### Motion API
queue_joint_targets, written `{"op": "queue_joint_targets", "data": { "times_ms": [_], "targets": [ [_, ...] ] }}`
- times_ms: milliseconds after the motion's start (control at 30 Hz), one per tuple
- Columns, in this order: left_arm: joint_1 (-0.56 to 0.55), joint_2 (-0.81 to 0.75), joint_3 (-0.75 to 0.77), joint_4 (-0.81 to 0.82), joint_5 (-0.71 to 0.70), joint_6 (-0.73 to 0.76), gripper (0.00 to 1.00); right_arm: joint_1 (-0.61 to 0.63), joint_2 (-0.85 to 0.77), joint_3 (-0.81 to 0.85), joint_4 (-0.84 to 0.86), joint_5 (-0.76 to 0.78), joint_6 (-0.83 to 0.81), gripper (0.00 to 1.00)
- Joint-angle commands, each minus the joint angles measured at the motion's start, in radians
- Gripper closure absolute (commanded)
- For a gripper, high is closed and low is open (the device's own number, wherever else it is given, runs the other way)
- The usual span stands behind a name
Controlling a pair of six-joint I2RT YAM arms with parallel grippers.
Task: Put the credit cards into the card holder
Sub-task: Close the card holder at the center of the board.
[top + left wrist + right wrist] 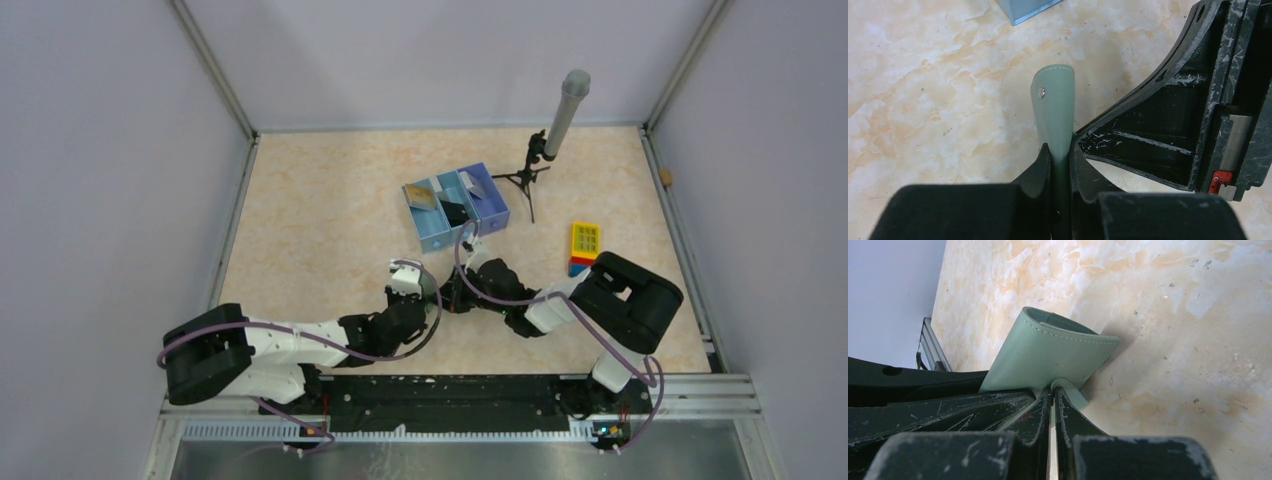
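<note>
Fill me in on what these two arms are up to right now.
Both arms are working on the card holder near the front of the table. The left hand is shut on its snap flap, and the right hand is shut on another edge, so they hold it between them. It looks folded, and no card shows in it. The blue tray behind holds some flat items, possibly the cards.

left arm (290, 342) and right arm (553, 307) bent inward | left fingers (1040, 167) pinched closed | right fingers (1040, 412) pinched closed
</note>
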Motion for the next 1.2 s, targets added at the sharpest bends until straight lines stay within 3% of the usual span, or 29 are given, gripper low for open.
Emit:
{"op": "queue_joint_targets", "data": {
  "times_ms": [0, 233, 433, 667, 1167],
  "targets": [
    [-0.043, 0.049, -0.026, 0.038, 0.395, -0.057, 1.0, -0.008, 0.024, 0.115, 0.127, 0.011, -0.018, 1.0],
    [-0.042, 0.043, -0.036, 0.031, 0.397, -0.07, 1.0, -0.014, 0.039, 0.113, 0.169, 0.0, -0.005, 1.0],
    [0.013, 0.031, 0.004, -0.167, 0.28, -0.146, 1.0, -0.02, -0.012, 0.063, 0.125, 0.057, 0.025, 1.0],
    [0.03, 0.044, -0.015, -0.051, 0.383, -0.125, 1.0, -0.02, -0.038, 0.096, 0.051, 0.092, 0.071, 1.0],
    [0.045, 0.087, 0.023, -0.103, 0.361, -0.166, 1.0, 0.004, -0.004, 0.095, 0.089, 0.021, 0.156, 1.0]
  ]
}}
